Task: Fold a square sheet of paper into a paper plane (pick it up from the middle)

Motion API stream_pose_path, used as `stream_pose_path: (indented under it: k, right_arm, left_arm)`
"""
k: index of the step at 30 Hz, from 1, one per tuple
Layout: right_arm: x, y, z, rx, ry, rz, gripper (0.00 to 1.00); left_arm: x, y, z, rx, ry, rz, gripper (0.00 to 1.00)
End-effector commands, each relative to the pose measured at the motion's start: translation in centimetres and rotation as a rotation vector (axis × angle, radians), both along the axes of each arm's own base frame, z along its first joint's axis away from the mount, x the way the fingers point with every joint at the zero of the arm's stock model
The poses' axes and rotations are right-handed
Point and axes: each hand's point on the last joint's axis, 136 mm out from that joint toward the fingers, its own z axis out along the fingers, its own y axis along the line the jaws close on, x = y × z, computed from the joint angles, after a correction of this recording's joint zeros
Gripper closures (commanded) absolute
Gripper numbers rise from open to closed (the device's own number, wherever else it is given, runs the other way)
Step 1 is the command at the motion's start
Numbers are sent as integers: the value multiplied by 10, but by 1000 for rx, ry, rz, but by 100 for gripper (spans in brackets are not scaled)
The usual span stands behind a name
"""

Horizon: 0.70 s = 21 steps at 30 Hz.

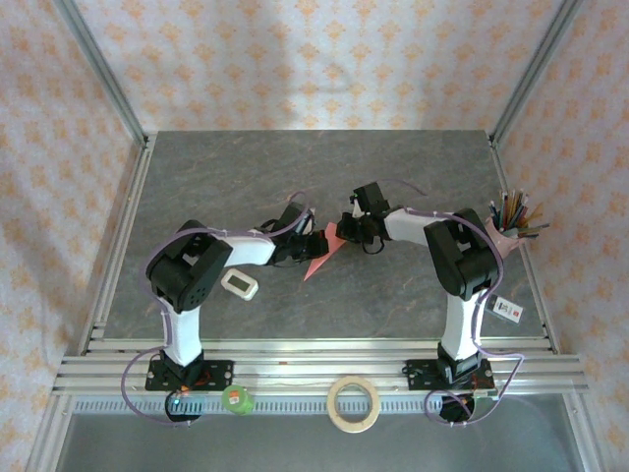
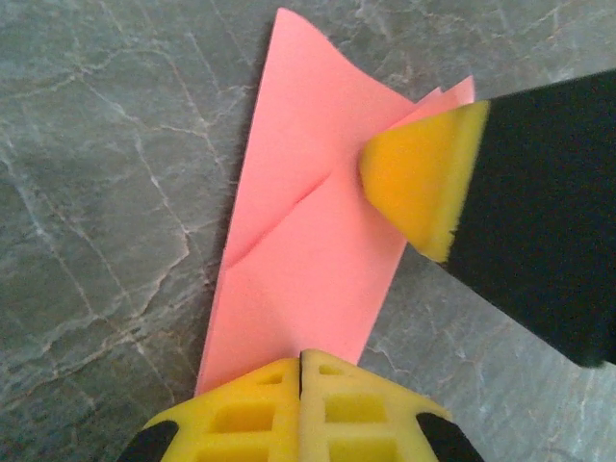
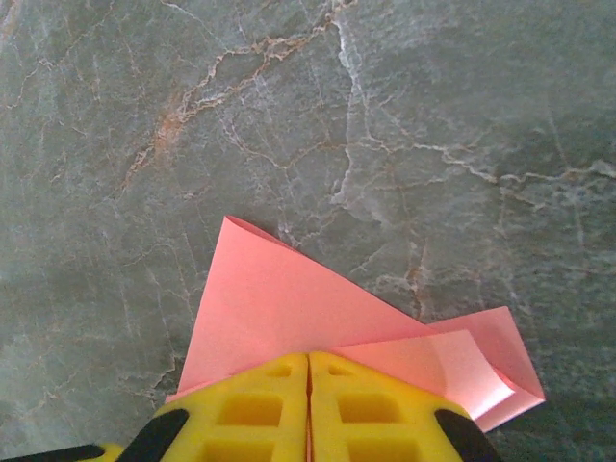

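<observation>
The pink-red square sheet of paper (image 1: 322,258) lies mid-table, folded into a narrow pointed shape with a diagonal crease (image 2: 298,250). My left gripper (image 2: 301,371) is shut, its tips resting on the paper's near edge (image 1: 307,246), with no paper visible in the seam between them. My right gripper (image 3: 308,364) is shut on the paper from the opposite side (image 1: 352,234). A pink line shows between its jaws. In the right wrist view the paper (image 3: 279,308) fans out ahead, one flap slightly lifted. In the left wrist view one of the right gripper's yellow fingertips (image 2: 419,178) sits on the paper's right edge.
A small white gadget (image 1: 239,284) lies by the left arm. A cup of pens (image 1: 511,221) stands at the right edge, with a small card (image 1: 506,309) nearer. A tape roll (image 1: 353,404) and a green object (image 1: 237,399) sit on the front rail. Patterned walls enclose the grey table (image 1: 314,167).
</observation>
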Motion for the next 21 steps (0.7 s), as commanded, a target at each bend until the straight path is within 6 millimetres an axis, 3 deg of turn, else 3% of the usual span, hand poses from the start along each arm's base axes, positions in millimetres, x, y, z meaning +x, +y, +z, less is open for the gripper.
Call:
stream_pose_path:
  k: [1,6,9,15,21]
  right_arm:
    - [-13,-14,-19,-53,56,-14,91]
    - [0,-3,27,13,-40,4,90]
    - [-3,2,42,29,-66,23,90]
    - [-26,9,28,16,-19,50,90]
    - [-35,14,16,31,21,55,94]
  left_arm:
    - [-3,4,-15,59,35,15,100]
    - [-15,16,-33,129,81,15,100]
    - [-20,22,-40,151,94,19,100]
    - [-23,25,-45,171,103,21,100]
    - [-24,25,-46,174,106,19,100]
